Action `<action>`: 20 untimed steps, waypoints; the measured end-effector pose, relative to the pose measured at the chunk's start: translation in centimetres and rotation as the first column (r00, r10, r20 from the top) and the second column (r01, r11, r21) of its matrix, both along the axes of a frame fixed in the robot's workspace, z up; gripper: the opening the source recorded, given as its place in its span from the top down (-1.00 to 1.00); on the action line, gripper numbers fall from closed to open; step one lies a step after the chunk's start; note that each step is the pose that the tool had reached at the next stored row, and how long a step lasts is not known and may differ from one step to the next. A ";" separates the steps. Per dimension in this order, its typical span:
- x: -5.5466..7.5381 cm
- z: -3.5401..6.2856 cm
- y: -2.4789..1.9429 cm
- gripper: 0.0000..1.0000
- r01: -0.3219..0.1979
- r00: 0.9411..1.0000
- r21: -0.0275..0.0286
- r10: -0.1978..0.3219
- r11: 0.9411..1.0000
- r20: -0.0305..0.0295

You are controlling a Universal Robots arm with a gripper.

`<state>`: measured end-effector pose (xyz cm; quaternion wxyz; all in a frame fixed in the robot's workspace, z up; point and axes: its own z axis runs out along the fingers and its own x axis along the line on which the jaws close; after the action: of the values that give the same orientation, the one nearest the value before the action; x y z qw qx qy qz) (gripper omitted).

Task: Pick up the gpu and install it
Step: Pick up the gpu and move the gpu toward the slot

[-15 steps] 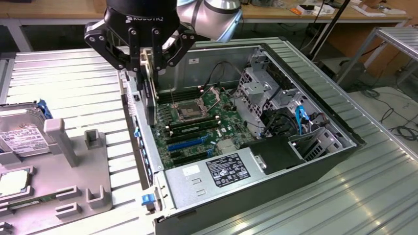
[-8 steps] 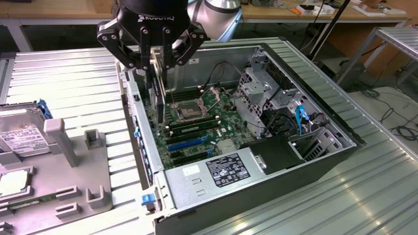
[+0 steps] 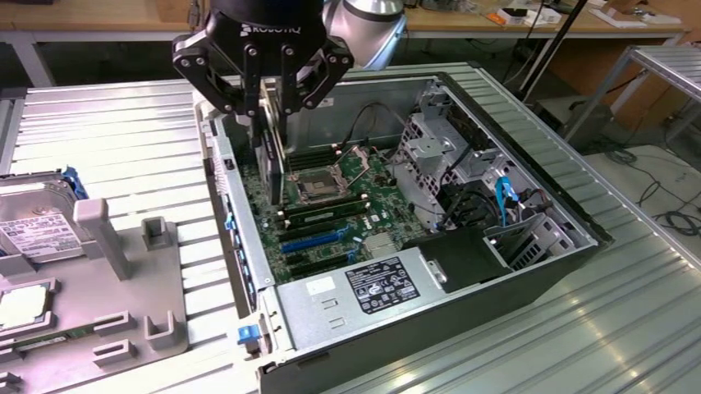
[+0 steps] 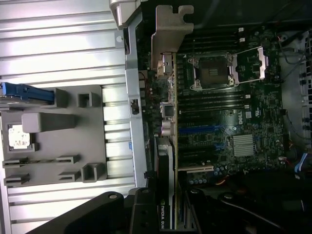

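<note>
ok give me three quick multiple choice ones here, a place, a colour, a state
1. Where is the gpu? A held in the gripper over the case's motherboard; B lying beside the case; C under the case.
2. What colour are the long expansion slots? A red; B blue; C yellow.
3. The case's side is: A shut; B open; C taped over.
Answers: 1 A, the gripper clamps it upright. 2 B, they show blue. 3 B, the insides lie in plain view.
</note>
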<state>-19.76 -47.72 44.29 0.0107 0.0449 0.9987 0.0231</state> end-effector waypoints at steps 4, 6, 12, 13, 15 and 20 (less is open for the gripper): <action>0.3 0.01 0.00 0.46 0.000 1.000 0.000 0.000 1.000 0.000; 0.5 0.02 0.00 0.46 0.000 1.000 0.000 0.000 1.000 0.000; 1.8 0.07 0.00 0.46 0.000 1.000 0.000 0.000 1.000 0.000; 2.2 0.08 0.00 0.46 0.000 1.000 0.000 0.000 1.000 0.000; 2.6 0.09 0.00 0.46 0.000 1.000 0.000 0.000 1.000 0.000; 3.8 0.12 0.00 0.46 0.000 1.000 0.000 0.000 1.000 0.000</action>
<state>-15.93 -47.72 44.40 0.0107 0.0449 0.9987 0.0232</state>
